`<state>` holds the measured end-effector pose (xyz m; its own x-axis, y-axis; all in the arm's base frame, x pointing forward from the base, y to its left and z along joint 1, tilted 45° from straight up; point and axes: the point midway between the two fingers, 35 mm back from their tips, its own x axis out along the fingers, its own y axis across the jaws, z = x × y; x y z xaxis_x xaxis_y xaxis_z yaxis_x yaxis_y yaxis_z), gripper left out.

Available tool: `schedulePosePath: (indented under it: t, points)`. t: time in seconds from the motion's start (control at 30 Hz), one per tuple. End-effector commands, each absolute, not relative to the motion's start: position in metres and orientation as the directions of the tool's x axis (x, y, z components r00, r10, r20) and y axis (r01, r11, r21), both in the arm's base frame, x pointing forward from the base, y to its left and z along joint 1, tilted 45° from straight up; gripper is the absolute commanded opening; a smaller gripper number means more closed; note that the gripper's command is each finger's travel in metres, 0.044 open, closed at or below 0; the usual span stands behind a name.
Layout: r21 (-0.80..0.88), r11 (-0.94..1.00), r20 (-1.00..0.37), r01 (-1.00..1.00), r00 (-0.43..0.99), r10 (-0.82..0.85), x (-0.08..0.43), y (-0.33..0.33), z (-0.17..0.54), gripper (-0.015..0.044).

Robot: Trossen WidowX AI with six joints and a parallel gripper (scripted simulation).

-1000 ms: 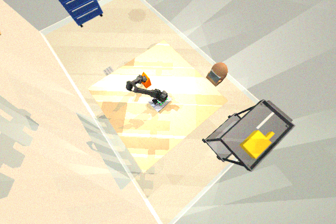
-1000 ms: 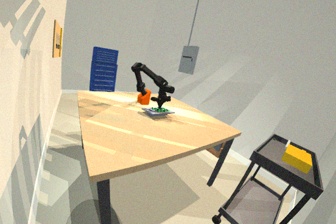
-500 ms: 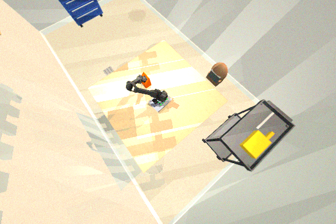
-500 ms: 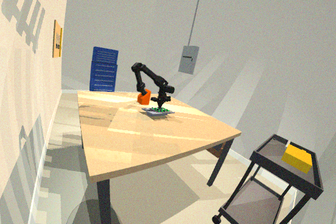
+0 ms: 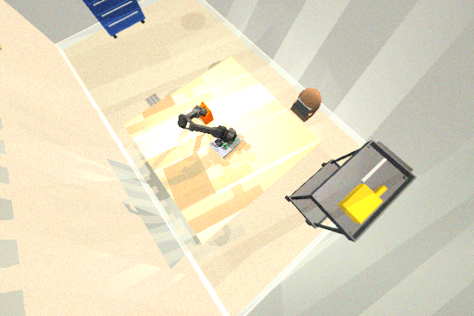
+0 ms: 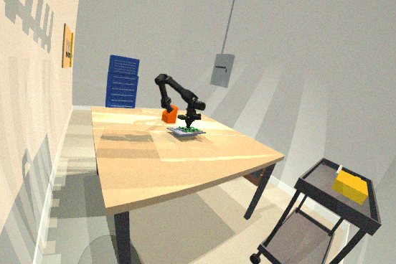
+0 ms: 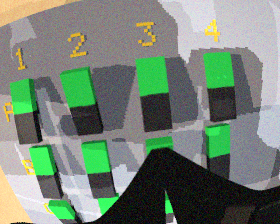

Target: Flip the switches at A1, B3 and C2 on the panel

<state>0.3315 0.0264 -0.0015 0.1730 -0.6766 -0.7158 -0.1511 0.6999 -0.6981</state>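
The black parallel-jaw gripper point(image 7: 165, 192), pinched fully shut and holding nothing, is hovering low over the grey switch panel point(image 7: 271, 63) lying on the pale wooden table point(image 6: 148, 172), its tip covering the green rocker in row B, column 3 point(image 7: 160, 144). From the wrist view that switch is sitting at twelve o'clock of the fingertips. To press well, I would judge it should be coming straight down on the raised end only, staying off the column 2 and 4 neighbours.

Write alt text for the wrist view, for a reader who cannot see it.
The shut black gripper fills the bottom of the frame, its closed tips low over the third column of a grey switch panel seen close up. Yellow numbers 1 to 4 head the columns, and each rocker switch visible in the top row has a green far half and a dark near half.
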Motion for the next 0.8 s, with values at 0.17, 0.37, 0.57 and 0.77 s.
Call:
schedulePosePath:
  t: [0.17,0.37,0.57,0.77]
  points:
    - [-0.701,0.696,-0.713,-0.155,0.175,-0.679,0.332,0.0251,-0.0024,0.0]
    - [-0.701,0.696,-0.713,-0.155,0.175,-0.679,0.3321,0.0245,-0.003,0.0]
    - [-0.701,0.696,-0.713,-0.155,0.175,-0.679,0.3323,0.024,-0.0036,0.0]
    - [-0.701,0.696,-0.713,-0.155,0.175,-0.679,0.3325,0.0234,-0.0041,0.0]
